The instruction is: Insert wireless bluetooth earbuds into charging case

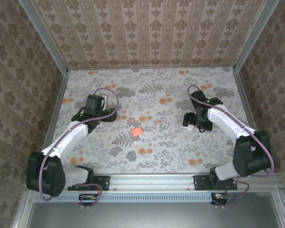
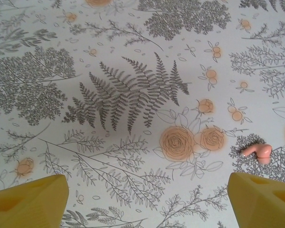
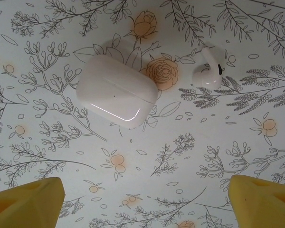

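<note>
The coral-red charging case (image 1: pixel 137 131) lies mid-table between the two arms. One tiny red earbud (image 1: pixel 125 118) lies just up-left of the case, and a second red speck (image 1: pixel 158 122) lies to its right. In the left wrist view a coral earbud (image 2: pixel 257 152) lies on the printed surface, just beyond the right yellow finger (image 2: pixel 261 199). My left gripper (image 2: pixel 147 183) hovers open with nothing between its fingers. My right gripper (image 3: pixel 145 183) is also open and empty. From above, the left gripper (image 1: pixel 100 115) is left of the case and the right gripper (image 1: pixel 192 121) is to its right.
Under the right wrist lie a closed white pebble-like case (image 3: pixel 116 90) and a white earbud (image 3: pixel 207 71), both ahead of the fingers. Patterned walls (image 1: pixel 147 28) enclose the floral table on three sides. A metal rail (image 1: pixel 152 180) runs along the near edge.
</note>
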Controlling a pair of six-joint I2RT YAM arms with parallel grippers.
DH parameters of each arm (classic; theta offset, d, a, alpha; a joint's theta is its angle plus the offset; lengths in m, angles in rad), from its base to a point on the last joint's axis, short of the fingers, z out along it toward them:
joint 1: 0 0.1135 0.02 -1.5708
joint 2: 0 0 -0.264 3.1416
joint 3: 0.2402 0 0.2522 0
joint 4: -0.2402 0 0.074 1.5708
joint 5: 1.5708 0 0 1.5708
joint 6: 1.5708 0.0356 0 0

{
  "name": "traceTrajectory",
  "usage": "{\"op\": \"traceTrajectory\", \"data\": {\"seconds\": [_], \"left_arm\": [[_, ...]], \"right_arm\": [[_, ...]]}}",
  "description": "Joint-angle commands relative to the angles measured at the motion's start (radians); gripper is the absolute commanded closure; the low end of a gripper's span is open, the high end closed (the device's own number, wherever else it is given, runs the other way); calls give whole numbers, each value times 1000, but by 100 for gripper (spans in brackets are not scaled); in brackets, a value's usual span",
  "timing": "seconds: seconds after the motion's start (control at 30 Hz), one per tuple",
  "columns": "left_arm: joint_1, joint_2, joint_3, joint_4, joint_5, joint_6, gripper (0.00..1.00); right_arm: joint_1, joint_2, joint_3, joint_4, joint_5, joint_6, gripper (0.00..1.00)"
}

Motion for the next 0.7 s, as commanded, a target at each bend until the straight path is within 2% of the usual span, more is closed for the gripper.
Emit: {"op": "traceTrajectory", "data": {"seconds": [0.0,0.67], "left_arm": [[-7,-9,32,-36,29,-16,12],[-16,-29,32,-45,43,-18,11]], "right_arm": [[9,33,-15,-33,1,33,9],[24,151,25,-14,-5,35,7]]}}
